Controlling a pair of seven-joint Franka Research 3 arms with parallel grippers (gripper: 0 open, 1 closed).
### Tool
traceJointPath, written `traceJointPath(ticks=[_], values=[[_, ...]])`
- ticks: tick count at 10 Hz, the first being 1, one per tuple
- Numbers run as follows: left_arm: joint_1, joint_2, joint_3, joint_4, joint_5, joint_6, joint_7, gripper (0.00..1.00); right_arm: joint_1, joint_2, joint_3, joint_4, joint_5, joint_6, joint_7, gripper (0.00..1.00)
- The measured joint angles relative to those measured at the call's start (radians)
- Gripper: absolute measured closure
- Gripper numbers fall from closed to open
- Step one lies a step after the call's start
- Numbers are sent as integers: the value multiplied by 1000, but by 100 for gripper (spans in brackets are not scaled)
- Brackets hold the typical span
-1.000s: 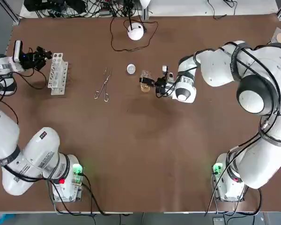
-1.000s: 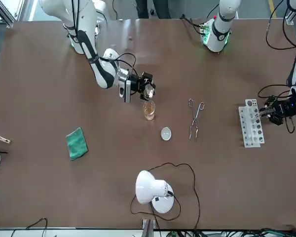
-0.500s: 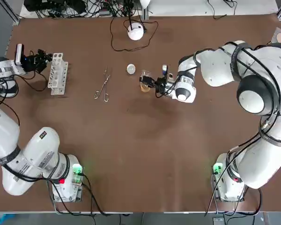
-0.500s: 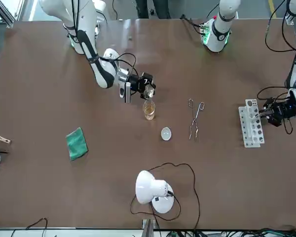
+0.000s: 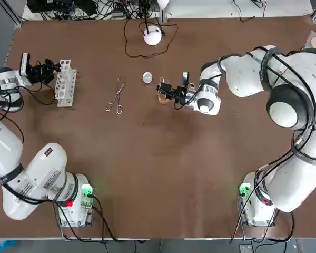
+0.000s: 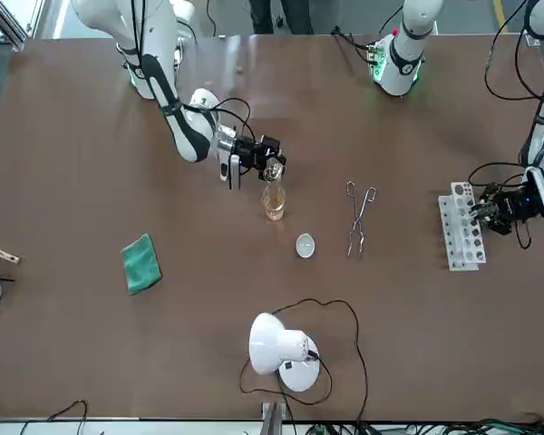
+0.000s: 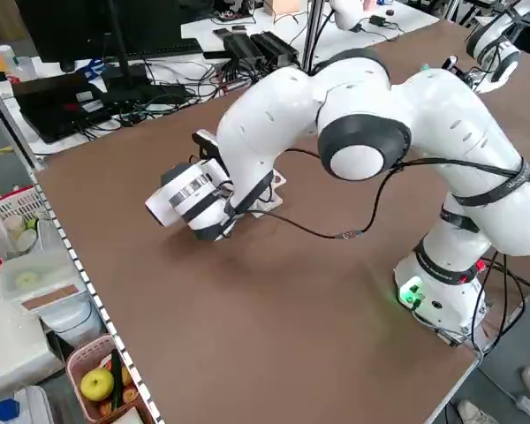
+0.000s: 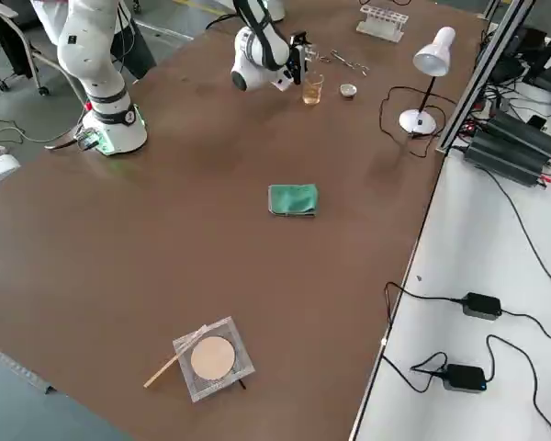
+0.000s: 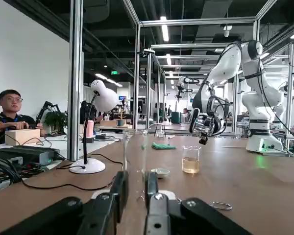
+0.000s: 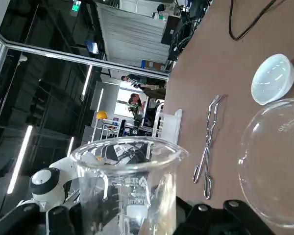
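The right gripper (image 5: 167,90) reached over the middle of the table, in its far half, with its fingers clamped on a small clear glass beaker (image 10: 128,182). It held that beaker off the table, just above the rim of a second beaker (image 6: 274,203), which stood on the brown table (image 5: 163,174) with amber liquid in its bottom. A small white dish (image 5: 147,77) lay just beyond the standing beaker, and metal tongs (image 5: 116,95) lay further to the left. A white desk lamp (image 5: 152,36) stood near the far edge. At the far left of the table, the left gripper (image 5: 51,67) hung just beside a white test-tube rack (image 5: 65,83), on the rack's left. Its fingers were closed on a clear test tube (image 9: 135,156), held upright between them. A folded green cloth (image 6: 140,263) lay well off to the right.
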State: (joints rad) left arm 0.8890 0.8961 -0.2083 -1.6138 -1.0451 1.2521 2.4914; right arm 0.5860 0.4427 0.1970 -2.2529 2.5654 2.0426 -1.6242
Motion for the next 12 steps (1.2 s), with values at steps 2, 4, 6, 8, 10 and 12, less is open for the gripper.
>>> traceJointPath(ticks=[2, 4, 6, 8, 10, 12], values=[[-1, 6, -1, 2, 8, 12, 32, 79, 0, -3, 0, 8, 1, 23, 30, 61], [-1, 16, -1, 3, 12, 21, 57, 79, 0, -11, 0, 9, 1, 34, 60, 61], [0, 28, -1, 4, 14, 24, 69, 79, 0, -17, 0, 9, 1, 38, 89, 61], [0, 38, -1, 7, 20, 24, 70, 79, 0, -17, 0, 9, 1, 38, 114, 61], [-1, 52, -3, 11, 20, 24, 73, 79, 0, -17, 0, 9, 1, 38, 122, 61], [-1, 56, -4, 17, 20, 24, 74, 79, 0, -17, 0, 10, 1, 38, 131, 61]])
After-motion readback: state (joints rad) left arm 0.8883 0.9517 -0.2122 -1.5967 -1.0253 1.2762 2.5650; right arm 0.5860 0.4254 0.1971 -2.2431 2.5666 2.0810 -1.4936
